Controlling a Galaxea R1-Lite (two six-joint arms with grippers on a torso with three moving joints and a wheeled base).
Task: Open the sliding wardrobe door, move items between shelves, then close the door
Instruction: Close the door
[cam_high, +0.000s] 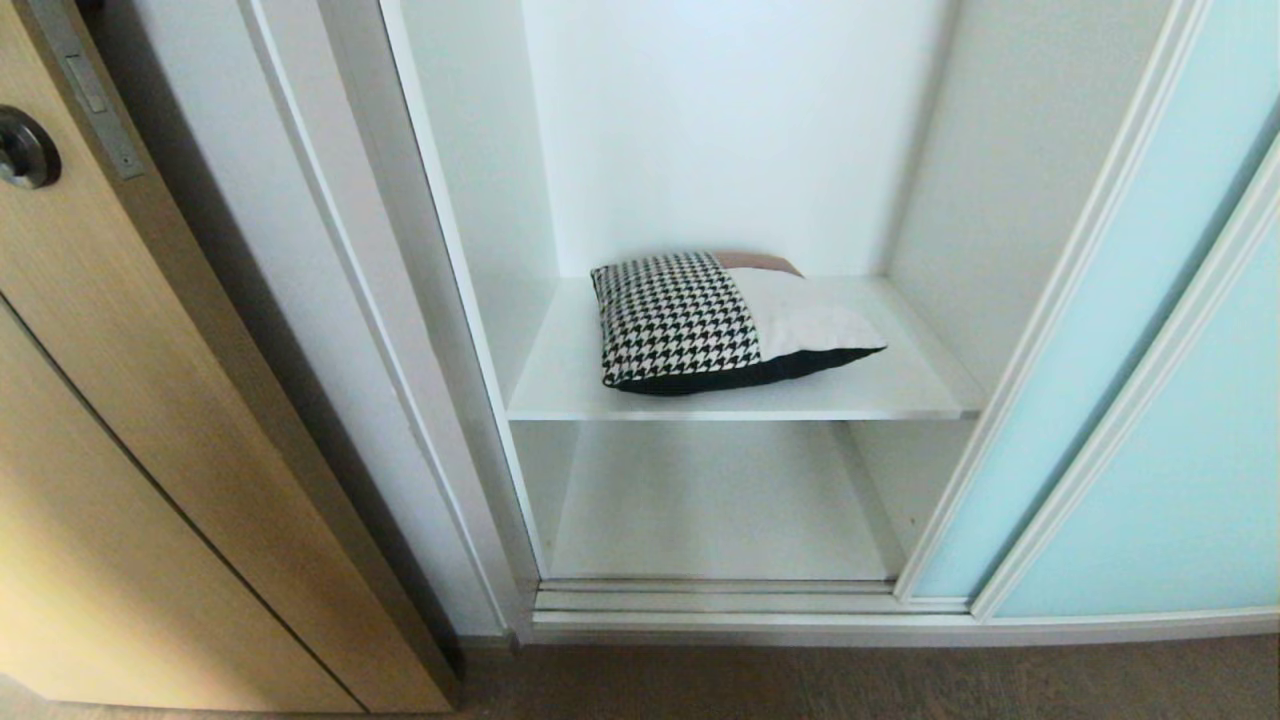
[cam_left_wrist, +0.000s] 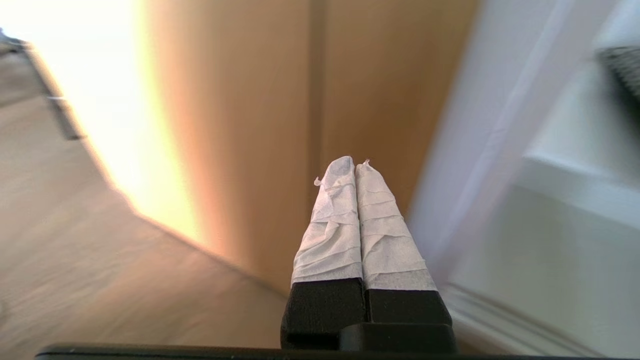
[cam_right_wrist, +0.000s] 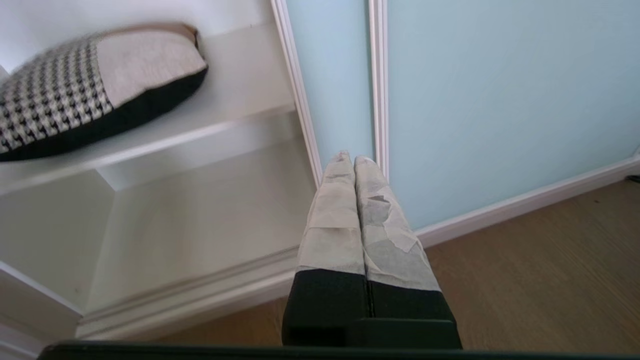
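on the upper shelf (cam_high: 560, 385) the cushion (cam_high: 720, 320) lies with the door (cam_high: 1150, 420) slid right, so we judge only closing remains, our left gripper (cam_left_wrist: 355, 165) and right gripper (cam_right_wrist: 352, 160) both pinched empty, right nearer the door's edge.

A white shelf (cam_high: 560, 385) spans the open wardrobe between its white side walls. One cushion (cam_high: 715, 320) lies flat on it, slightly right of the middle, its houndstooth patch to the left, cream patch to the right and a brown strip at the far edge. Below, the wardrobe's white bottom board (cam_high: 715, 510) lies bare, just above the brown floor (cam_high: 850, 685).
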